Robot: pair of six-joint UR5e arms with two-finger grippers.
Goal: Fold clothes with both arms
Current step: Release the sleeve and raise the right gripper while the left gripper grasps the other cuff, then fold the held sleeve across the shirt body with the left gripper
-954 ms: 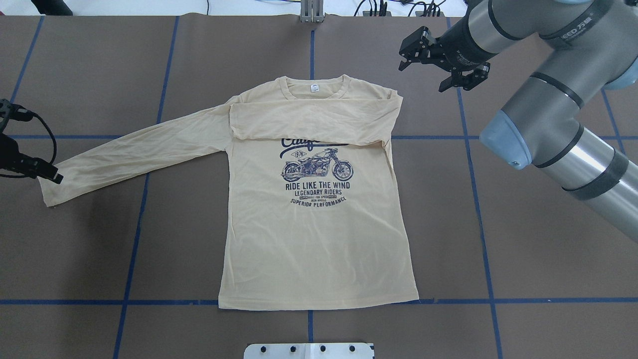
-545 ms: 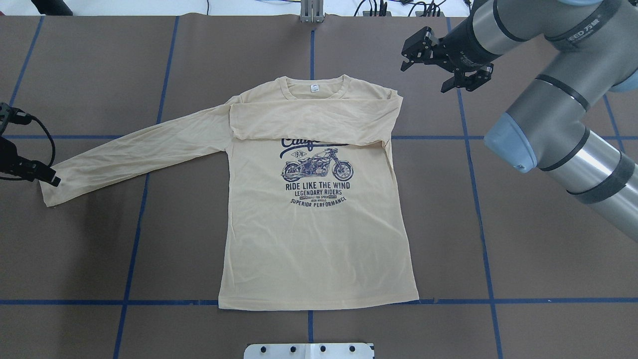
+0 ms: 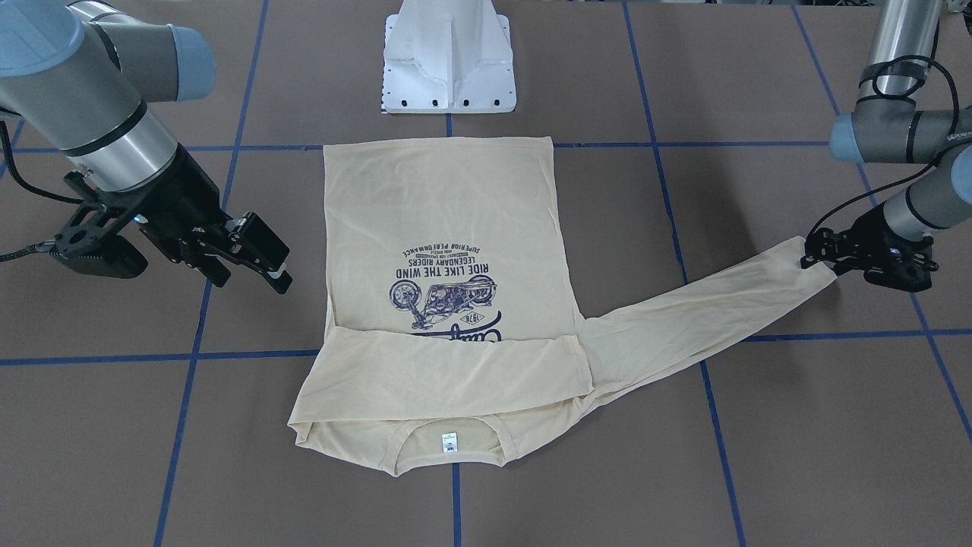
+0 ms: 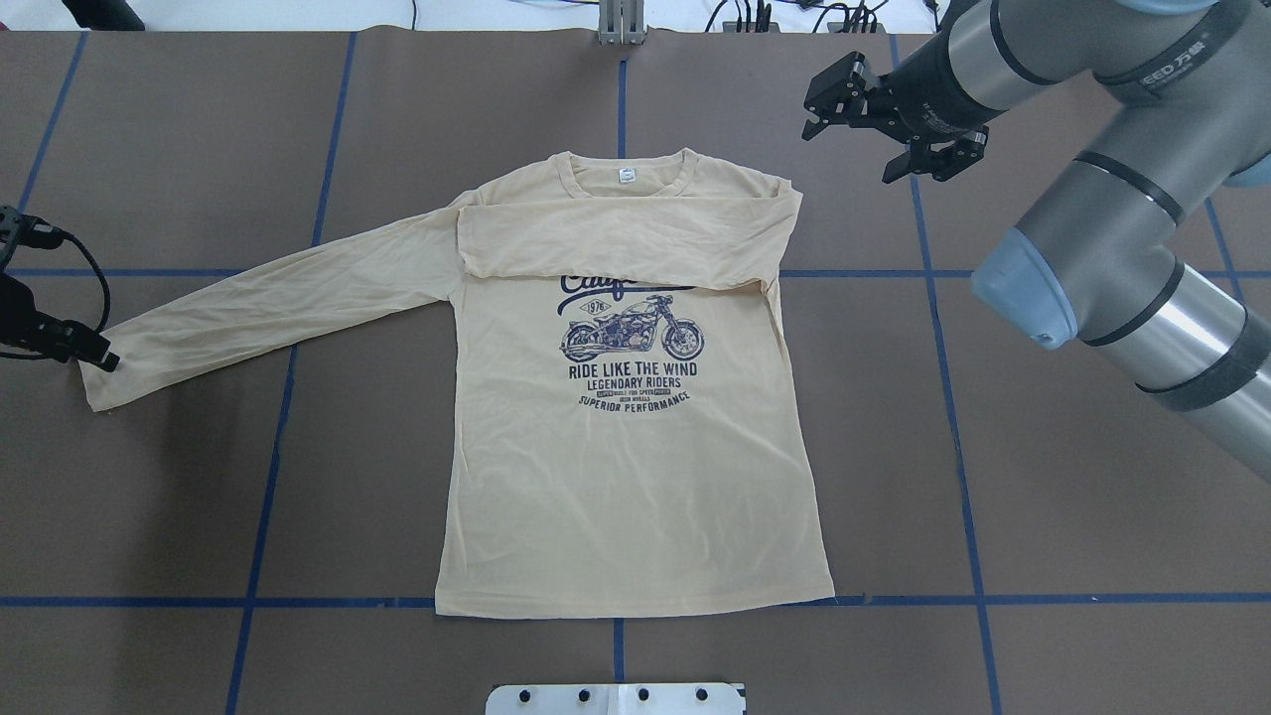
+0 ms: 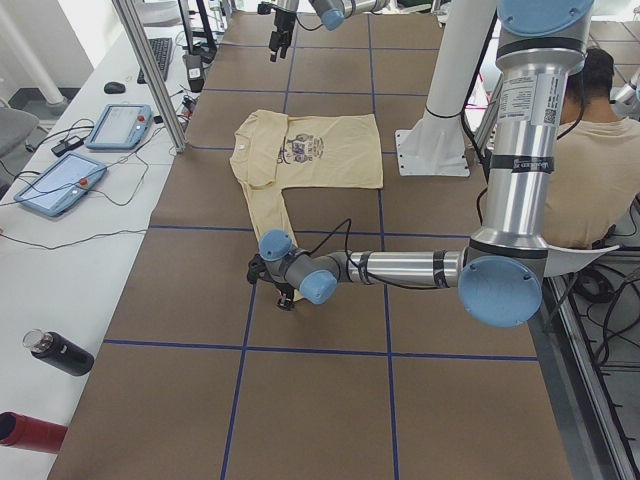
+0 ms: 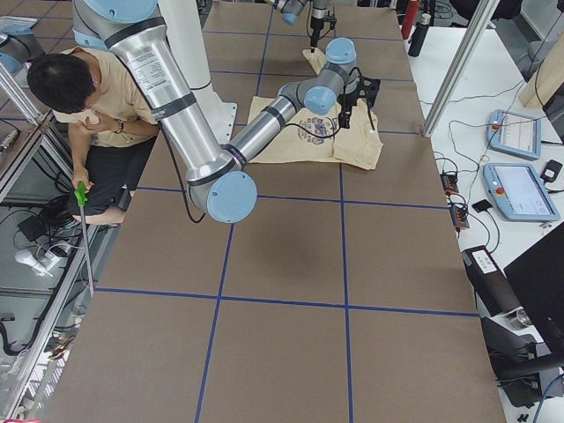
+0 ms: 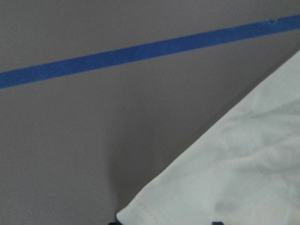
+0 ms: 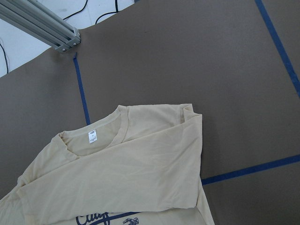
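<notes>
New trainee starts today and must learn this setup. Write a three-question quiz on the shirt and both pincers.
1. True or false: both sleeves of the T-shirt lie stretched out sideways.
2. The right pincer is: A) shut on the collar; B) open, over bare table; C) pressing the hem.
3. Which part of the T-shirt is the left pincer at?
Key: 1 false, one sleeve lies folded inward; 2 B; 3 the cuff of the outstretched sleeve.

1 T-shirt (image 4: 635, 477). 2 arms: left arm (image 3: 885, 140), right arm (image 4: 1122, 209). 2 grippers: left gripper (image 3: 811, 257), right gripper (image 4: 849, 157). 1 pedestal base (image 3: 448, 68). 2 pendants: far pendant (image 5: 118, 125), near pendant (image 5: 58, 183). 2 bottles: black bottle (image 5: 60, 352), red bottle (image 5: 25, 430). 1 person (image 5: 600, 150).
</notes>
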